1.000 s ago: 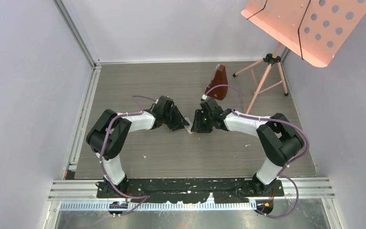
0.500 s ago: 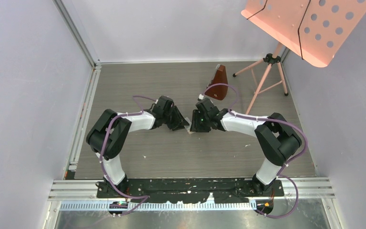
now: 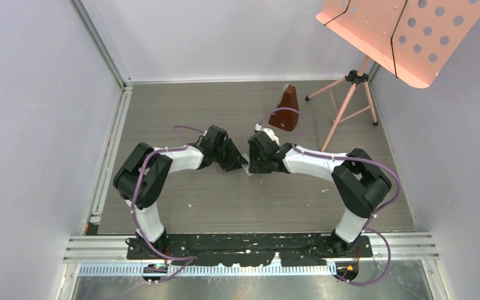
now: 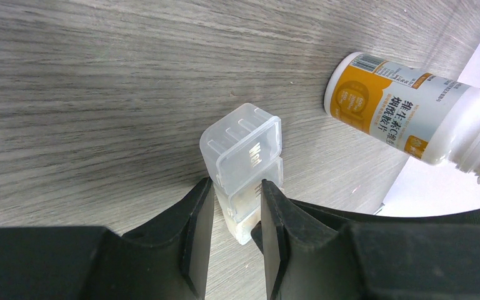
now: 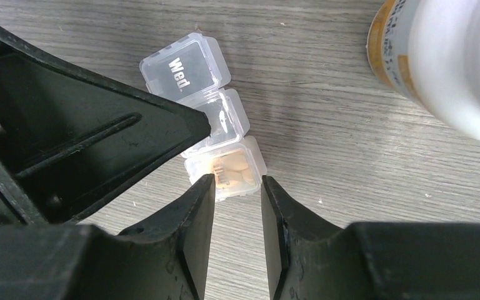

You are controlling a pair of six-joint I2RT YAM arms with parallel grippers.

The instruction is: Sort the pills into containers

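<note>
Our left gripper point(image 4: 235, 187) pinches the pill box point(image 4: 244, 140); we hold it steady. Our right gripper point(image 5: 237, 182) (gripping or not, we cannot tell) goes gently, or pills point(image 5: 231, 170) spill.

Grey wood grain with finer dark streaks across the table point(image 4: 100, 75). Clear, colourless plastic for the pill box point(image 4: 242, 140). Pale yellowish-orange for the pills point(image 5: 232, 170) in its end compartment. White for the bottle point(image 4: 412, 119), with an orange-and-white label, dark lettering and a small barcode. Matte black on the left gripper point(image 4: 236, 187) and the right gripper point(image 5: 238, 187). White shells and black joints on the arms point(image 3: 184, 157), purple on the cables point(image 3: 301, 117). Reddish brown on the metronome point(image 3: 285, 101). Salmon pink, dotted with round holes, on the music stand point(image 3: 387, 31). Pale lilac-grey on the walls point(image 3: 37, 125).
</note>
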